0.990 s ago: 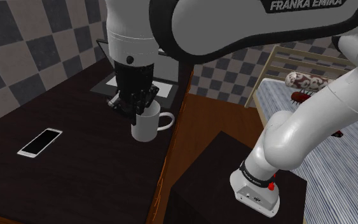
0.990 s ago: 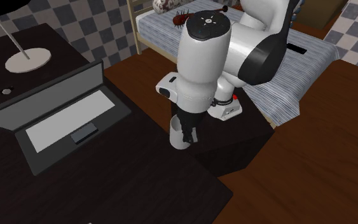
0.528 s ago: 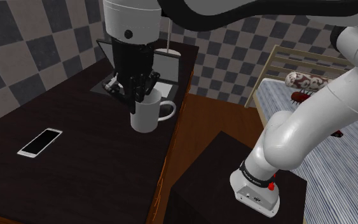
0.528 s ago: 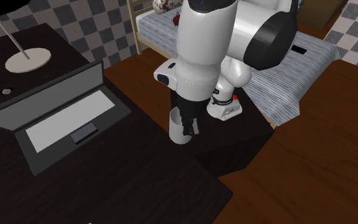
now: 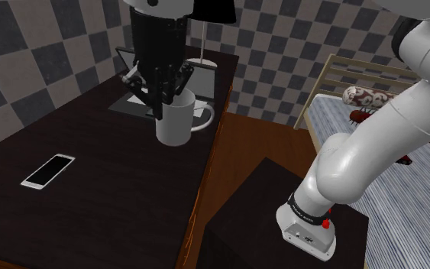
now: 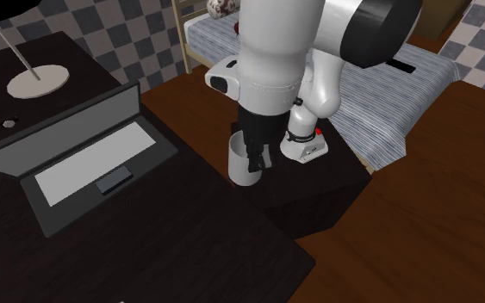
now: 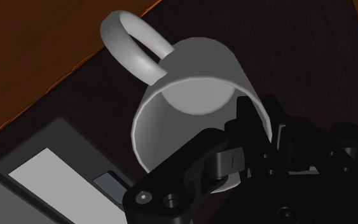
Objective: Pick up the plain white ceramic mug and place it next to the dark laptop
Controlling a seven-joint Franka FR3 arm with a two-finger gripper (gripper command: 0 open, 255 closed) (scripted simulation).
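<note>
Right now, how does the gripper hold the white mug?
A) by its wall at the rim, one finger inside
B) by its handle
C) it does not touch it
A: the gripper clasps the white mug by its wall at the rim, one finger inside the cup, while the handle stands free.

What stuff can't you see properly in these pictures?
Laptop: shoulder view, mostly hidden behind the arm and white mug.
Mug's handle: second exterior view, hidden behind the arm.
Lamp: second exterior view, shade cut off by the top edge.
Tiny thing beside the lamp's base: second exterior view, too small to name.
</note>
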